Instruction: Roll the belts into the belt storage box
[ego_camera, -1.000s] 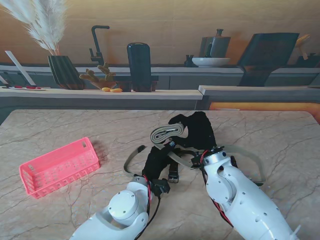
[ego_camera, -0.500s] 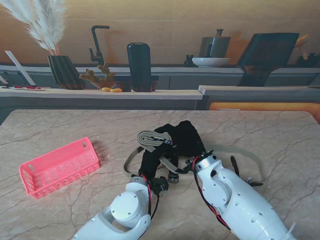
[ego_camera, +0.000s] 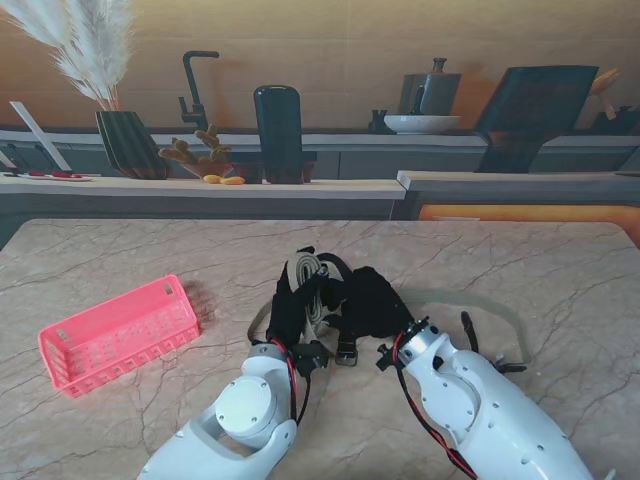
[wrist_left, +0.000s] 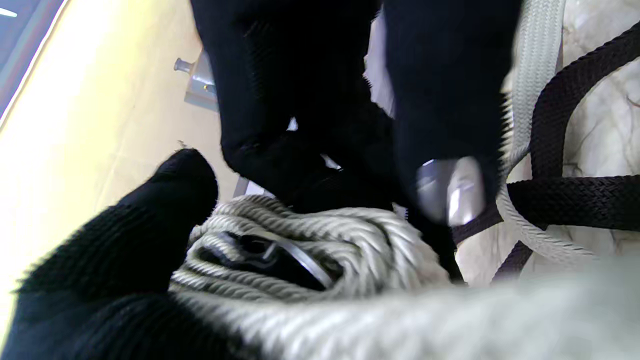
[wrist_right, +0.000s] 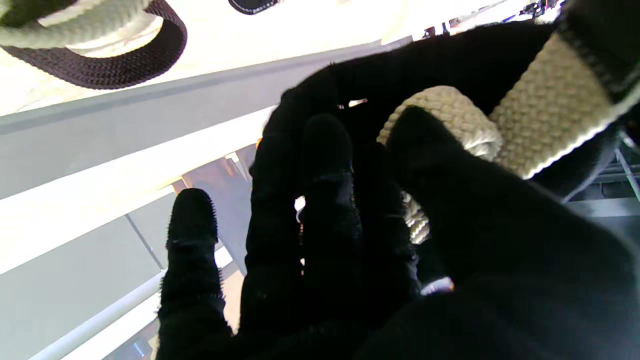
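Our gloved fingers of the left hand are closing on the beige belt coil above mid-table; its tail and a black belt trail below. The pink box sits well left. A slack grip could let the coil spring open.

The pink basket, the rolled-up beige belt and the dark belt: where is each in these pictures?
pink basket (ego_camera: 118, 335), stand view, on its mesh side wall.
rolled-up beige belt (wrist_left: 350, 240), left wrist view, on the coil's outer windings.
dark belt (wrist_left: 570, 197), left wrist view, on its woven strap lying on the table.
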